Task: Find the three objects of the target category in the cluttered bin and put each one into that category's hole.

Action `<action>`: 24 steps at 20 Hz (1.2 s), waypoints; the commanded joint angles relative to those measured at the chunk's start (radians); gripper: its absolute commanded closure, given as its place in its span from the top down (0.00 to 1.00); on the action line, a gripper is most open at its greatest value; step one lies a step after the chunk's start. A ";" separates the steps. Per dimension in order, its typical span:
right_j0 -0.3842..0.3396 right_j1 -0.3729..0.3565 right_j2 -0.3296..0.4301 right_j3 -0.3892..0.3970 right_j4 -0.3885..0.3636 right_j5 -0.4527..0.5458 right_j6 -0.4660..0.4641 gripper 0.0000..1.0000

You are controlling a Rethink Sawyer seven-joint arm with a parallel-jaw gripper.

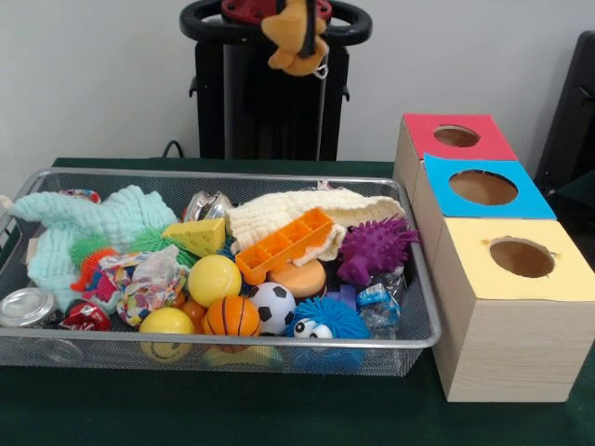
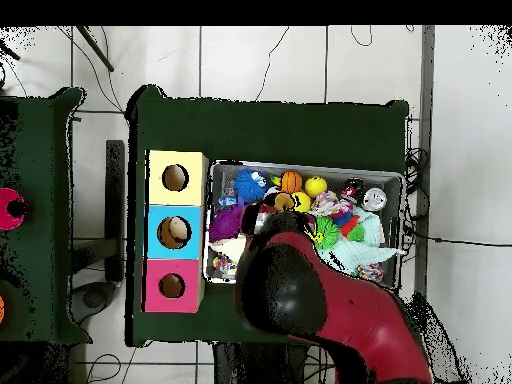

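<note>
You have an orange plush toy (image 1: 296, 37) in the air at twelve o'clock in the front view, well above the wire bin (image 1: 423, 307); it dangles under the gripper (image 1: 290, 13), touching nothing else, so I read the gripper as closed on it, though the toy hides most of the jaws; from overhead the red arm (image 2: 330, 310) covers part of the toy and the bin's six o'clock side, so that view is no check on the grasp. My judgement is that you are in the carry step: one pick is lifted clear and not yet dropped. The three boxes stand in a row at three o'clock of the bin in the front view: the red box (image 1: 483, 137) farthest, the blue box (image 1: 530, 197) in the middle, the yellow box (image 1: 567, 279) nearest; each has a round hole in its top. The pictures do not tell which colour belongs to the toy's category, so settle that first. The next move calls for a swing toward three o'clock, keeping the toy high enough to pass the box tops; centre it over the chosen hole before you let go, since a soft toy may catch on the rim. The bin holds cloths, balls and a purple spiky ball (image 1: 376, 249); I cannot pick out further plush pieces among them.
</note>
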 commanded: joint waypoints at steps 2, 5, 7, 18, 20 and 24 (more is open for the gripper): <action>0.056 -0.062 -0.035 0.017 0.062 0.077 0.239 0.00; 0.101 -0.067 -0.073 0.020 0.051 0.069 0.258 0.00; 0.149 -0.062 -0.116 0.012 0.038 0.062 0.285 0.00; 0.319 -0.031 -0.258 0.031 0.047 -0.022 0.362 0.00; 0.367 -0.025 -0.296 0.036 0.039 -0.037 0.391 0.00; 0.399 -0.056 -0.299 0.066 0.042 -0.051 0.392 0.00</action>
